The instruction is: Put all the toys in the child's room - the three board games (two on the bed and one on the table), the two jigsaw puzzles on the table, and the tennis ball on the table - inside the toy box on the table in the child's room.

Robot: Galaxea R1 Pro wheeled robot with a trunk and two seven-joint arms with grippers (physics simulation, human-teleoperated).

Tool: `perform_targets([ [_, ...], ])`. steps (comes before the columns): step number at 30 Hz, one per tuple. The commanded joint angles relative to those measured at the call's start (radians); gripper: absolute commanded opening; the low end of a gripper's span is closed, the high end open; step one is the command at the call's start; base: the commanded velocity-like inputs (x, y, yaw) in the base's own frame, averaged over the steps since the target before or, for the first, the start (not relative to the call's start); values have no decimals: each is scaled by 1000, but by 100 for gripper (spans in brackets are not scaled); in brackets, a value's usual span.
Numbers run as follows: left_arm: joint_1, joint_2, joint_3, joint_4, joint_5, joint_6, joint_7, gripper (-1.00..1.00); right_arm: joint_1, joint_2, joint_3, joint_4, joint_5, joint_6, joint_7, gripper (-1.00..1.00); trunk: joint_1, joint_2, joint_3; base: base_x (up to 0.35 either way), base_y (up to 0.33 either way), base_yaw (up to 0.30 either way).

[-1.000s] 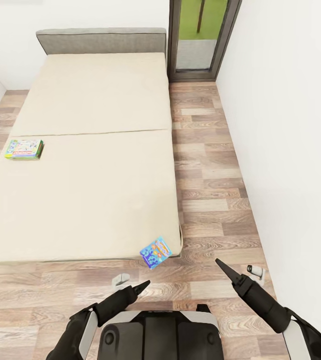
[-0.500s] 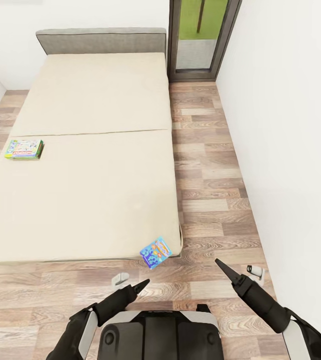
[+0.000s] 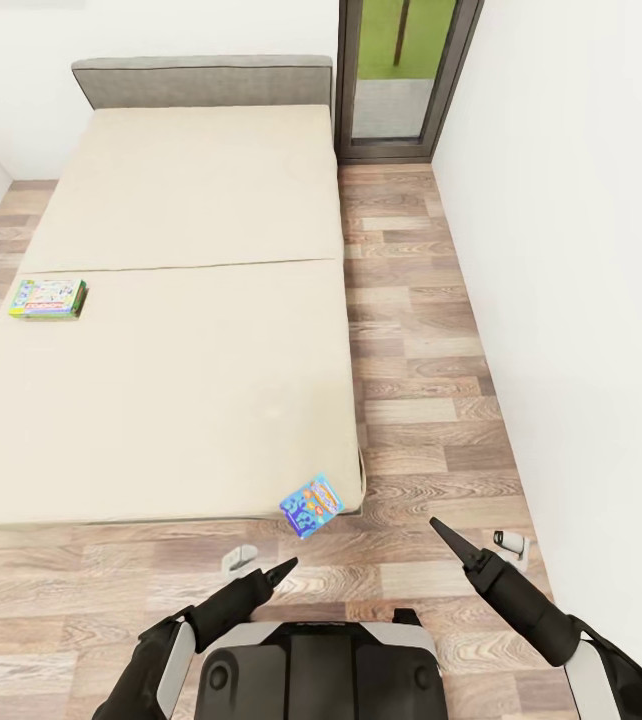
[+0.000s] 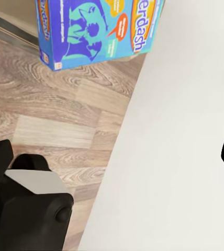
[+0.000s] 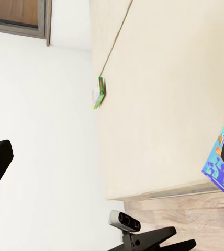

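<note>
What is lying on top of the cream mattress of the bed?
Two flat printed game boxes: a green-white one near its left edge and a blue one overhanging the near right corner. The rest of the cream mattress is bare.

1. The room was evenly and brightly lit, with no single light source apparent.
2. Shadows were faint; the bed cast only a thin dark line on the floor.
3. The white wall looked washed out, nearly featureless.
4. The head view was sharp, but the right wrist view was somewhat blurred.
</note>
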Motion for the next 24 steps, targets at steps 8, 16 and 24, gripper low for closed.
perform_targets([
  [8,0,-1,3,0,19,9,-2,100,0,1,-2,0,-3,7,1,100,31,-57,-26,0,0,0],
  [16,-1,-1,3,0,23,9,-2,100,0,2,-2,0,-3,7,1,100,62,-113,-51,0,0,0],
  [24,-2,-1,3,0,26,9,-2,100,0,1,14,0,-2,5,0,100,92,-169,-76,0,0,0],
])
